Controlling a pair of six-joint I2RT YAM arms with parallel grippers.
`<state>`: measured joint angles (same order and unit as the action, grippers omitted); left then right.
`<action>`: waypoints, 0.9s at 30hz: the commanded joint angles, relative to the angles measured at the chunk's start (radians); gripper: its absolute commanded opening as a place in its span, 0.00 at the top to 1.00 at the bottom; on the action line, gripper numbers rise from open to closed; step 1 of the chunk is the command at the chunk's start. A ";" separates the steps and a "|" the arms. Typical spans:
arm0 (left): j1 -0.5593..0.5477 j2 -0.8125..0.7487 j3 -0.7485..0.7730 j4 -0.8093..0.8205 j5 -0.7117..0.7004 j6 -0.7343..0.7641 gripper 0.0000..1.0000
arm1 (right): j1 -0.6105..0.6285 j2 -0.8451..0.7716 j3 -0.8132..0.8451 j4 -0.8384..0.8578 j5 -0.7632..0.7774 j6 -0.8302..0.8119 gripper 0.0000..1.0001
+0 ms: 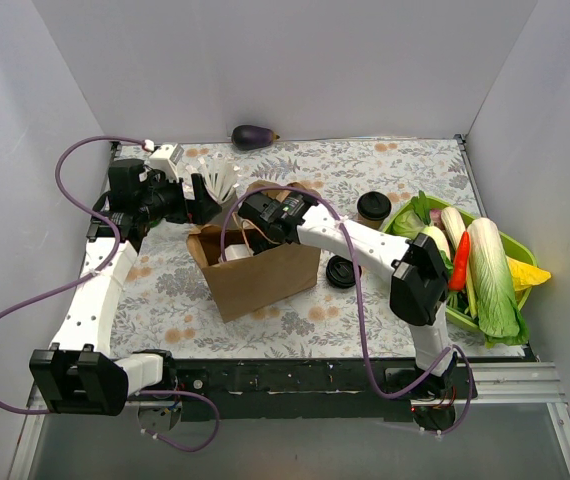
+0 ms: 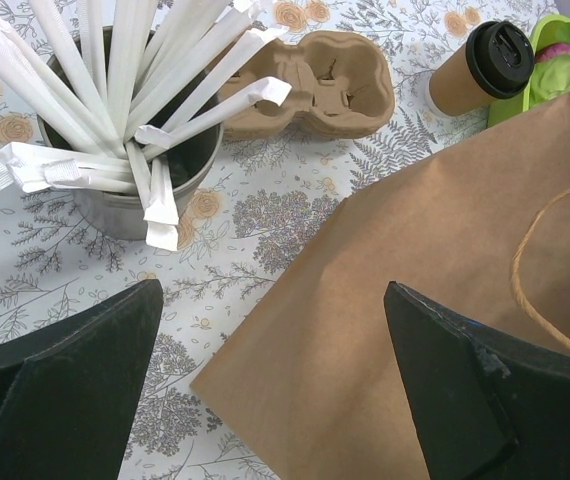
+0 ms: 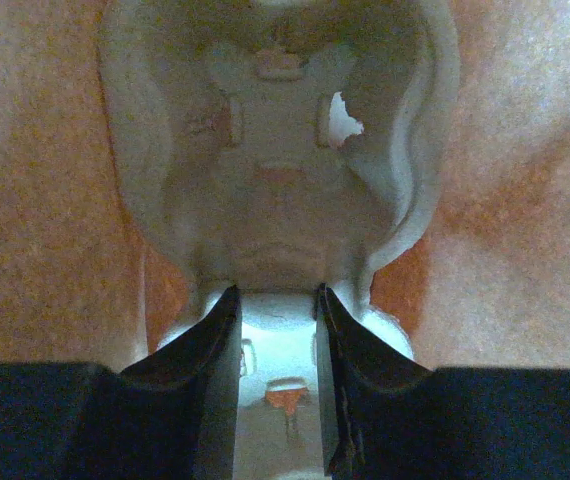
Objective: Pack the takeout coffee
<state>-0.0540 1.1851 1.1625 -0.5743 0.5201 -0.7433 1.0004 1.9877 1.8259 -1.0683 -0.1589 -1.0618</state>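
The takeout coffee (image 1: 373,207), a tan paper cup with a black lid, stands on the mat right of the brown paper bag (image 1: 265,272). It also shows in the left wrist view (image 2: 478,72). My left gripper (image 1: 201,200) hovers open and empty over the bag's left edge (image 2: 385,300); its midpoint (image 2: 275,400) is above the paper. My right gripper (image 1: 255,222) reaches down inside the bag. Its jaws (image 3: 273,295) stand narrow on the middle ridge of a pale moulded carrier (image 3: 280,150) lying in the bag.
A brown two-well carrier (image 2: 315,88) lies on the mat behind the bag. A grey cup of white sticks (image 2: 130,120) stands at the left. A loose black lid (image 1: 342,271) lies right of the bag. A green basket (image 1: 510,250) of vegetables sits at the right, an eggplant (image 1: 253,136) at the back wall.
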 commanded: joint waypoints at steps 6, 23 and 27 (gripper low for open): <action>0.005 -0.045 0.072 -0.041 0.014 0.045 0.05 | -0.006 -0.021 0.048 -0.055 0.015 0.057 0.47; 0.003 -0.144 0.124 -0.055 0.299 0.113 0.05 | -0.005 -0.156 0.157 -0.056 0.035 0.186 0.23; 0.003 -0.137 0.120 -0.073 0.340 0.127 0.05 | -0.005 -0.188 0.161 -0.053 0.055 0.197 0.23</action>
<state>-0.0540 1.0512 1.2579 -0.6243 0.7746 -0.6415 0.9966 1.8587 1.9476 -1.1042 -0.1226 -0.8940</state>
